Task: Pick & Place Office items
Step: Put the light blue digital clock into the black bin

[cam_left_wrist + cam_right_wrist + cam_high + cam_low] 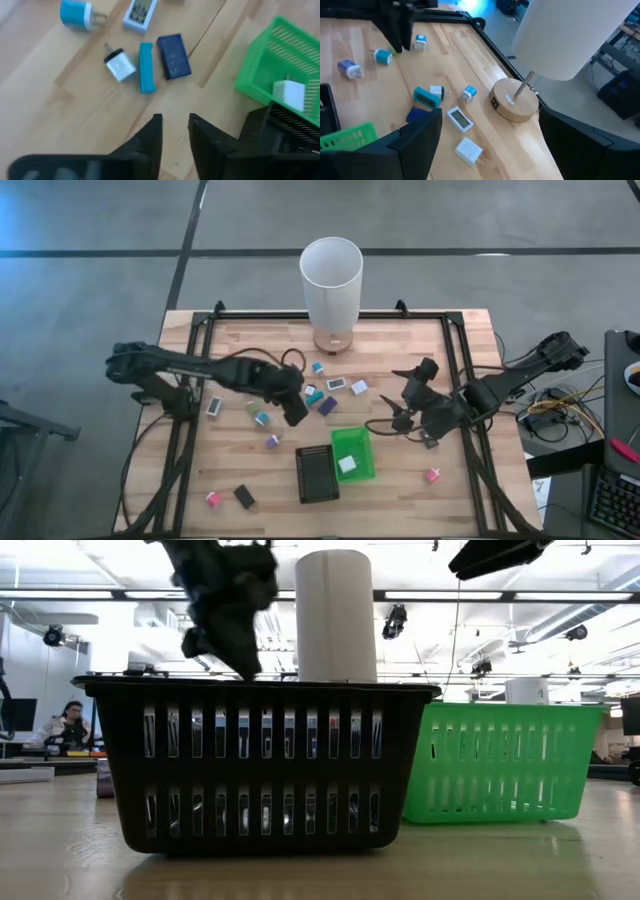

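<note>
Middle cluster: small white, teal and navy office items (322, 393) are lying scattered flat at the surface's (400, 490) centre.
Near edge: a pink block (213, 499) and a black block (244, 497) are sitting by the left corner.

Overhead looks straight down; low camera level, close behind black tray (260, 765); wrists oblique.

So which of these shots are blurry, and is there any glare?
Left wrist view: soft throughout, left gripper smeared. Low view: sharp on the black basket, ceiling lights glaring behind, the arm above it blurred. Right wrist view: lamp shade washed out. High view: evenly lit, no glare.
</note>
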Robot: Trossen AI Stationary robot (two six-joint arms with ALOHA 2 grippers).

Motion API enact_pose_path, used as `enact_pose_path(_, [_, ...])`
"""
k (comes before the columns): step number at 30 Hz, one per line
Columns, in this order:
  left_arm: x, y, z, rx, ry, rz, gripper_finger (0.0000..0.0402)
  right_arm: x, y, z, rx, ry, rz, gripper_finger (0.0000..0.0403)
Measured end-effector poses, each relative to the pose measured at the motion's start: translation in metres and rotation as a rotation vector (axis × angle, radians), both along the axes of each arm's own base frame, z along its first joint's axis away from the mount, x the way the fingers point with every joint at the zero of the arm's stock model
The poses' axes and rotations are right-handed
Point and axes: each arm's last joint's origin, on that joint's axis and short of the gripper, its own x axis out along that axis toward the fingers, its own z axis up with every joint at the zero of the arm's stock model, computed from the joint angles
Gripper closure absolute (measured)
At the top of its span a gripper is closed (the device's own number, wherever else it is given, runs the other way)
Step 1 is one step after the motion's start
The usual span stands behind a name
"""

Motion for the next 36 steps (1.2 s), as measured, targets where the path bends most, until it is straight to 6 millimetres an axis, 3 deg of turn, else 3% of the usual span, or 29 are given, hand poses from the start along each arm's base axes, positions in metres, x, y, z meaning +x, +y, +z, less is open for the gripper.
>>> enact_pose_path(7, [0.019,0.023,-0.01,-0.065,0.144,-0.003,0.0209,-0.01,-0.005,0.009,0.02,-0.042,0.001,0.0078])
enact_pose_path(12, [0.028,0.032,-0.017,-0.05,0.186,-0.026,0.0174,-0.015,-0.008,0.01,0.05,-0.068,-0.013,0.0078])
enact_pose_path(36, [0.049,0.035,-0.046,-0.076,0.174,0.026,0.0174,-0.015,-0.007,0.007,0.084,-0.057,0.004,0.0078])
